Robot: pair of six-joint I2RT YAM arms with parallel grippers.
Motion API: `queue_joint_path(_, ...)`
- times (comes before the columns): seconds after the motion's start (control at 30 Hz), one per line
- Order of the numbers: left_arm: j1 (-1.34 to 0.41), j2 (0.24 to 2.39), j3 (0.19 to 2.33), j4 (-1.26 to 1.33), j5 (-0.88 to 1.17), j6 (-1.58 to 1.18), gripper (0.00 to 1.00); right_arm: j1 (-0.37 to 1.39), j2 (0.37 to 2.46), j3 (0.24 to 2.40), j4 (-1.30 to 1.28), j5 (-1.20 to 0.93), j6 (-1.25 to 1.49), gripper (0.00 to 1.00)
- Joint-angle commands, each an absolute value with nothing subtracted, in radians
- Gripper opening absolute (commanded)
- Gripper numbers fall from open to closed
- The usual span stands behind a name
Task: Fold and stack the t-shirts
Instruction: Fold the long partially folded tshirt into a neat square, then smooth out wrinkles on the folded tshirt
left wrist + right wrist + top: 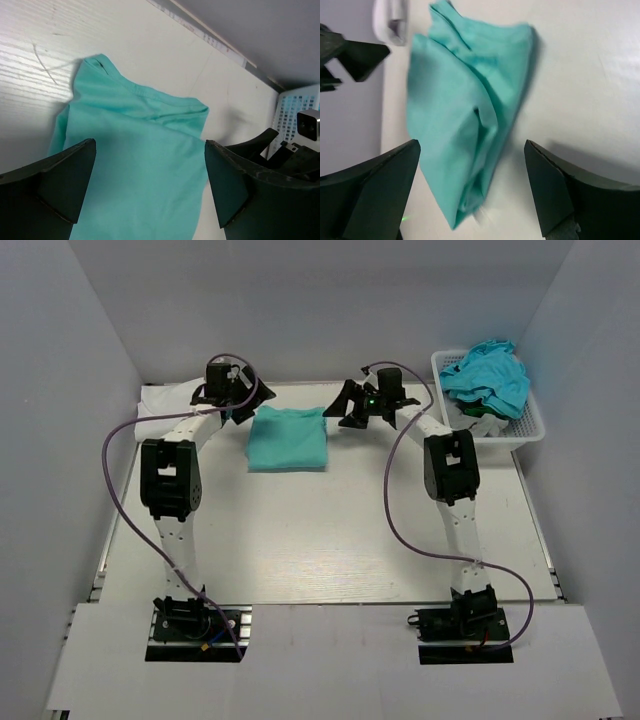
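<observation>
white table, plain grey walls, even light

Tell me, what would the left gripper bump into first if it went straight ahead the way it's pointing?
Most likely the folded mint t-shirt. It lies on the table straight ahead of the open left gripper, framed between its fingers. How far off it is, I can't tell.

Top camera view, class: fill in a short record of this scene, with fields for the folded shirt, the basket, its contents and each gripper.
Folded shirt: mint green t-shirt, lying on the table between the two grippers
Basket: white lattice basket, far right corner
Basket contents: turquoise t-shirts, crumpled, piled above the rim
Left gripper: open, holding nothing, at the folded shirt's left edge
Right gripper: open, holding nothing, at its right edge
</observation>
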State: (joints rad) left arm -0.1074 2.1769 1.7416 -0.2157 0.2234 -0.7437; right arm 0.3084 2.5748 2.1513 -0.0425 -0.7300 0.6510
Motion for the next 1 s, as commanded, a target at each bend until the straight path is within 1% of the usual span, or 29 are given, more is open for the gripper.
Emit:
queue_joint_path(0.0,-0.120,2.066,1.671,-0.138,0.307,-0.687,1.00,0.345,2.329,1.984,0.031,-0.547,0.510,0.90)
queue_joint_path(0.03,-0.120,2.033,1.634,-0.112,0.340,-0.687,1.00,0.345,2.282,1.923,0.017,-0.532,0.490,0.90)
queue_joint_path(0.07,-0.120,2.019,1.567,-0.071,0.354,-0.678,1.00,0.348,2.276,1.921,-0.055,-0.520,0.473,0.90)
queue_joint_path(0.2,-0.130,1.990,1.487,-0.051,0.368,-0.666,1.00,0.391,2.276,1.953,-0.153,-0.498,0.387,0.90)
queue_joint_path(0.37,-0.130,1.990,1.430,-0.032,0.416,-0.676,1.00,0.436,2.312,1.942,-0.120,-0.563,0.413,0.90)
queue_joint_path(0.53,-0.130,2.034,1.410,-0.044,0.428,-0.686,1.00,0.462,2.371,1.936,-0.089,-0.583,0.454,0.90)
queue_joint_path(0.67,-0.130,2.039,1.332,-0.071,0.428,-0.686,1.00,0.477,2.388,1.882,-0.101,-0.597,0.428,0.90)
queue_joint_path(0.77,-0.140,1.973,1.197,-0.037,0.446,-0.696,1.00,0.491,2.369,1.786,-0.135,-0.600,0.352,0.90)
queue_joint_path(0.9,-0.153,1.872,1.013,-0.048,0.459,-0.696,1.00,0.517,2.289,1.597,-0.201,-0.588,0.236,0.90)
queue_joint_path(0.93,-0.153,1.849,0.981,-0.048,0.468,-0.707,1.00,0.529,2.216,1.492,-0.207,-0.583,0.221,0.90)
queue_joint_path(0.97,-0.163,1.791,0.909,-0.048,0.498,-0.716,1.00,0.538,2.189,1.456,-0.219,-0.575,0.169,0.90)
